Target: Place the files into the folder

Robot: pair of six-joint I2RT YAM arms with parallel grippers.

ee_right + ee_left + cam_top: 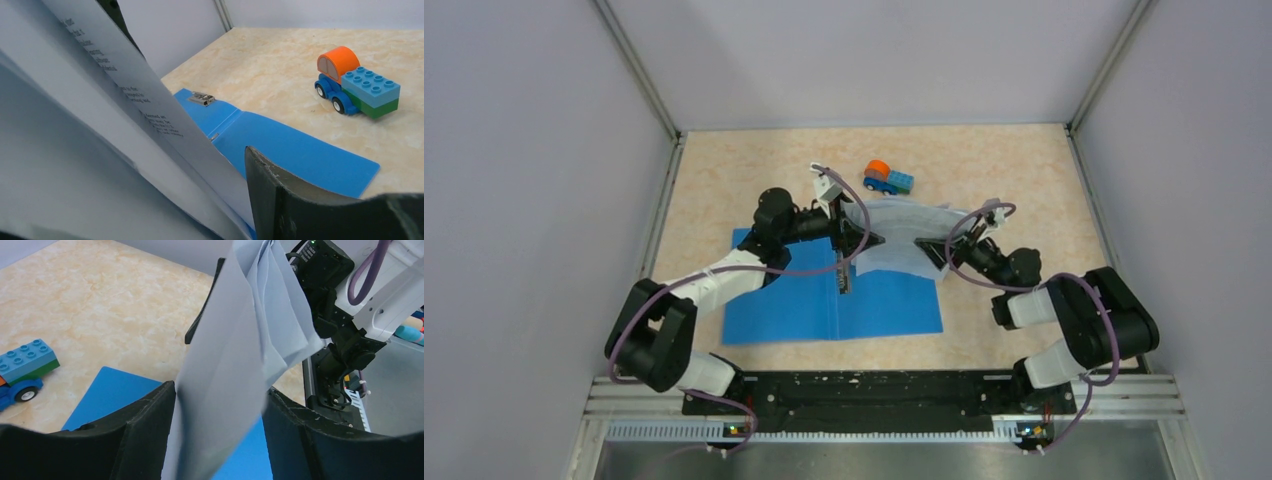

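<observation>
Both ends of the loose white printed paper sheets (pixel 902 232) lie between part-open fingers, bowed above the bench (pixel 1024 180).
Left tool (pixel 864 241) is part open around one edge, right tool (pixel 930 256) the other, near the far edge of the thin bright-blue plastic folder (pixel 789 300) lying open. Released unevenly, sheets could splay beyond that edge or snag the metal clip (pixel 202 98); bare bench lies rightward.

Both arms reach inward above the folder (pixel 824 300), holding the sheets (pixel 902 232) between them.

The left arm (pixel 724 270) stretches from its base across the folder's left half, and the left gripper (pixel 861 240) is part open around the sheets' left end above the spine. The right arm (pixel 1074 320) folds back at the elbow beside the folder's right edge, and the right gripper (pixel 931 253) is part open around the sheets' other end.
</observation>
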